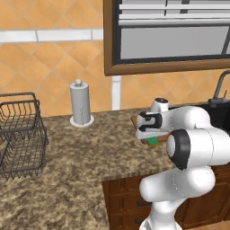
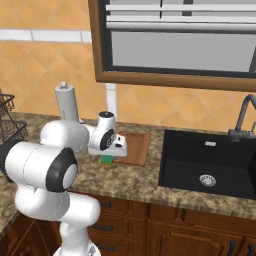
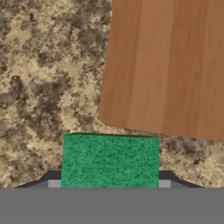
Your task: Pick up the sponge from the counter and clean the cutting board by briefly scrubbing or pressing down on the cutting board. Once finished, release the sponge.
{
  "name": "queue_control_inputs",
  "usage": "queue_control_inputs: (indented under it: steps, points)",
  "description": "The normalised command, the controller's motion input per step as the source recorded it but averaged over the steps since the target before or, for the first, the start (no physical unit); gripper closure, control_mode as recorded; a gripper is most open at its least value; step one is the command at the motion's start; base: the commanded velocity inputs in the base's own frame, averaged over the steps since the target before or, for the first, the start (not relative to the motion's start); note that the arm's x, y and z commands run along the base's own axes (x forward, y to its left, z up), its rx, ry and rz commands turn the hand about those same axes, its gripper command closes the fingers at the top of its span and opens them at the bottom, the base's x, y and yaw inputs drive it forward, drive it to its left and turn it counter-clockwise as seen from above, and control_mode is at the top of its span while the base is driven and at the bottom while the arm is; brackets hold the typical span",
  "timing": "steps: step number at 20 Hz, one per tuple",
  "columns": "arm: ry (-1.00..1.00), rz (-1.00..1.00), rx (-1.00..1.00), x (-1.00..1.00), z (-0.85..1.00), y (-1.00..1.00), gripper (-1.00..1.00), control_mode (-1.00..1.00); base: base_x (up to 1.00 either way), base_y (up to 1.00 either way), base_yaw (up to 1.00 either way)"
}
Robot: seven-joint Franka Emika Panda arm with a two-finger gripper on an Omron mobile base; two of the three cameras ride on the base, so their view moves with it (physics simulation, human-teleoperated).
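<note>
The gripper hangs low over the green sponge, which lies on the granite counter just beside the cutting board. Its fingertips bracket the sponge's sides; whether they grip it, I cannot tell. Best squeeze squarely, then lift straight. The sponge's yellow layer is hidden.

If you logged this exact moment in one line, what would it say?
phase: at sponge | gripper: straddling sponge, grip unclear | sponge: on counter beside board, not on it
</note>
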Motion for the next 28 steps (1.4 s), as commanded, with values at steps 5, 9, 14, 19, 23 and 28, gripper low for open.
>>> queue_control_inputs:
  steps: [5, 9, 14, 19, 23, 28]
  points:
    - [0.00, -0.01, 0.00, 0.24, -0.19, -0.09, 1.00, -1.00, 0.00, 0.00, 0.00]
    - [0.00, 0.00, 0.00, 0.40, -0.33, -0.35, 1.00, -1.00, 0.00, 0.00, 0.00]
    - [-0.02, 0.00, 0.00, 0.39, -0.19, -0.21, 1.00, -1.00, 0.00, 0.00, 0.00]
    - [-0.05, 0.00, -0.01, 0.22, -0.03, 0.01, 1.00, -1.00, 0.00, 0.00, 0.00]
    - [-0.04, 0.00, 0.00, 0.03, 0.00, 0.00, 1.00, -1.00, 0.00, 0.00, 0.00]
    - [-0.01, 0.00, 0.00, 0.10, 0.00, 0.00, 1.00, -1.00, 0.00, 0.00, 0.00]
